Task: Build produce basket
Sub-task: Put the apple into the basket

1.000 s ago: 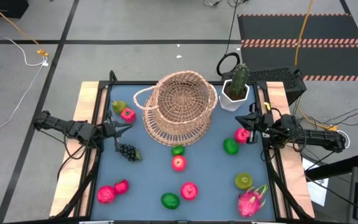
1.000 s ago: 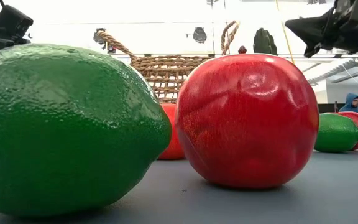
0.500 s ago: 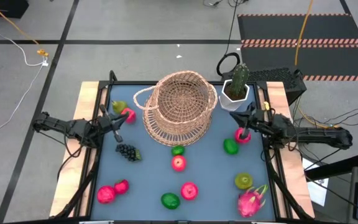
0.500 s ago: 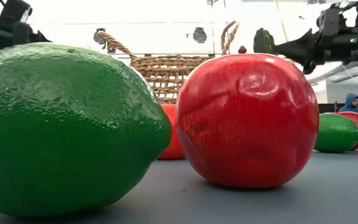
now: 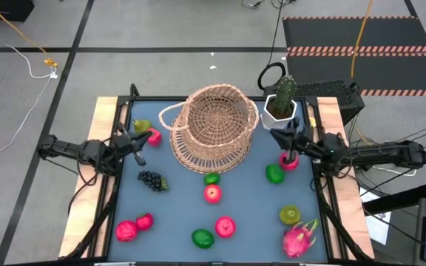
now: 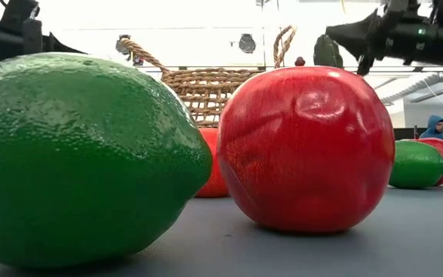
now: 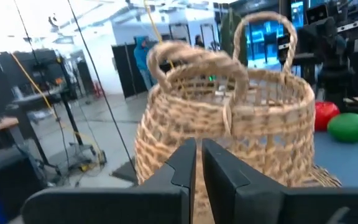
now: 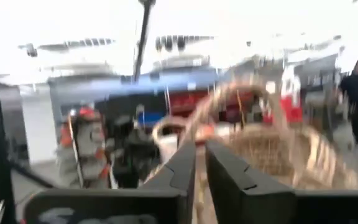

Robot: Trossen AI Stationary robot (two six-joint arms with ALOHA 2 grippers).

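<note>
The tan wicker basket (image 5: 213, 129) stands on its base at the far middle of the table, with looped handles (image 7: 263, 37). Produce lies loose on the blue mat: dark grapes (image 5: 151, 179), limes (image 5: 203, 238) (image 5: 274, 174), red apples (image 5: 212, 193) (image 5: 225, 226), a pear (image 5: 289, 215) and a dragon fruit (image 5: 299, 236). My left gripper (image 5: 143, 139) hovers shut at the table's left, next to a pink apple (image 5: 154, 136), and points at the basket. My right gripper (image 5: 282, 136) hovers shut above a pink apple (image 5: 289, 162) at the right. It holds nothing.
A potted cactus in a white pot (image 5: 279, 111) stands at the far right corner, just beyond my right gripper. Wooden rails (image 5: 106, 118) run along the table's left and right edges. A lime (image 6: 83, 154) and a red apple (image 6: 306, 150) fill the low view.
My right gripper has risen and moved toward the basket, from beside the pink apple to above and past it, tipping upward. My left gripper has lifted a little and tipped up to about level, swinging slightly toward the far edge. No fruit and no basket has moved.
</note>
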